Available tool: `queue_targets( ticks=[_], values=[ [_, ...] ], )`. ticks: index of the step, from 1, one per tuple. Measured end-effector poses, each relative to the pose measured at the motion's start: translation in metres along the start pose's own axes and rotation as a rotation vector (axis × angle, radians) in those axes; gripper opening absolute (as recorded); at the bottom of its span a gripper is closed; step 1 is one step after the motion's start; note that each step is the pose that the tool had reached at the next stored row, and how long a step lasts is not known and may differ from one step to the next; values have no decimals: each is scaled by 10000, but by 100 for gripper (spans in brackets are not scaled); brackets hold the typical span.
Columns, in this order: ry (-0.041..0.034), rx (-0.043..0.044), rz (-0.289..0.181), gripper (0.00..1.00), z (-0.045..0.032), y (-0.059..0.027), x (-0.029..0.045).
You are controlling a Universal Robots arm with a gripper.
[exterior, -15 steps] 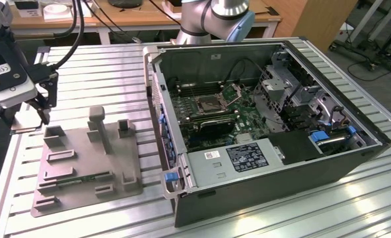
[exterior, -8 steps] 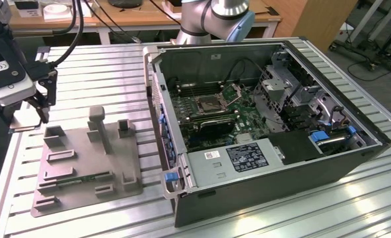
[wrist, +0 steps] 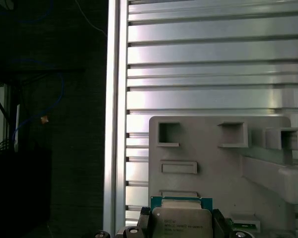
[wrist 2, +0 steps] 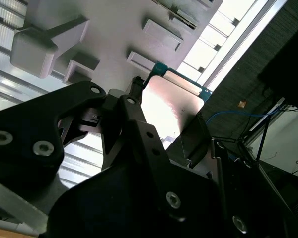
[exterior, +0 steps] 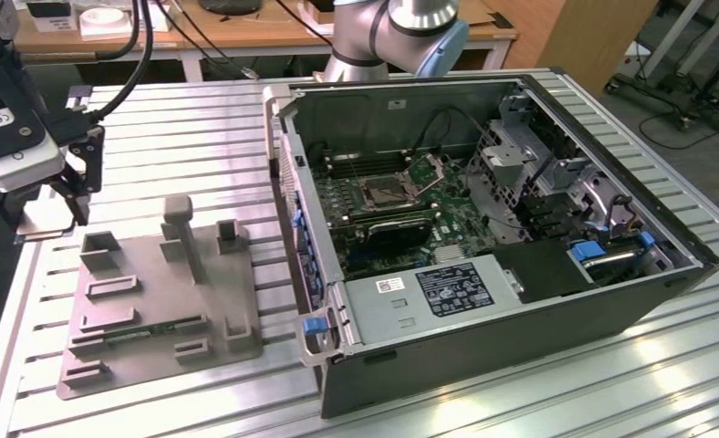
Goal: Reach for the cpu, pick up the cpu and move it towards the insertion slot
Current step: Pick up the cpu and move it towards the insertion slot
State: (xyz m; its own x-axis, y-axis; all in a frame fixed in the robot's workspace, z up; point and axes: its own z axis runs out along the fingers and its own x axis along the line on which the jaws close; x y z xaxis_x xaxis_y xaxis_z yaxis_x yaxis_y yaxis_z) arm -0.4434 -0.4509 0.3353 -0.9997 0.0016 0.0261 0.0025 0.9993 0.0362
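Off the grey holder tray (exterior: 152,287), on the exterior view's left of it, we've got the gripper (exterior: 50,208) clenched on the cpu (exterior: 46,219), with the fingers (wrist: 219,223) pinching the chip's edges in the first wrist view. On the tray's other side, well apart, sits the open computer case (exterior: 518,333) with the insertion slot (exterior: 381,190) inside. Our worry is that thin edge grip: the chip could tilt or slip in transit, or clip the tray's upright post (exterior: 180,224) or the case wall.

cpu (wrist: 181,223) silvery, held aloft; insertion slot (exterior: 384,192) open.
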Motion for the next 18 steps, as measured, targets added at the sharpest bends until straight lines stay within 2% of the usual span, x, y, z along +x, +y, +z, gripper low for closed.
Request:
queue_targets(
  ticks=[9,18],
  values=[
    [3,2,0,55,-16,1,1],
    [0,0,0,55,-121,4,3]
  ],
)
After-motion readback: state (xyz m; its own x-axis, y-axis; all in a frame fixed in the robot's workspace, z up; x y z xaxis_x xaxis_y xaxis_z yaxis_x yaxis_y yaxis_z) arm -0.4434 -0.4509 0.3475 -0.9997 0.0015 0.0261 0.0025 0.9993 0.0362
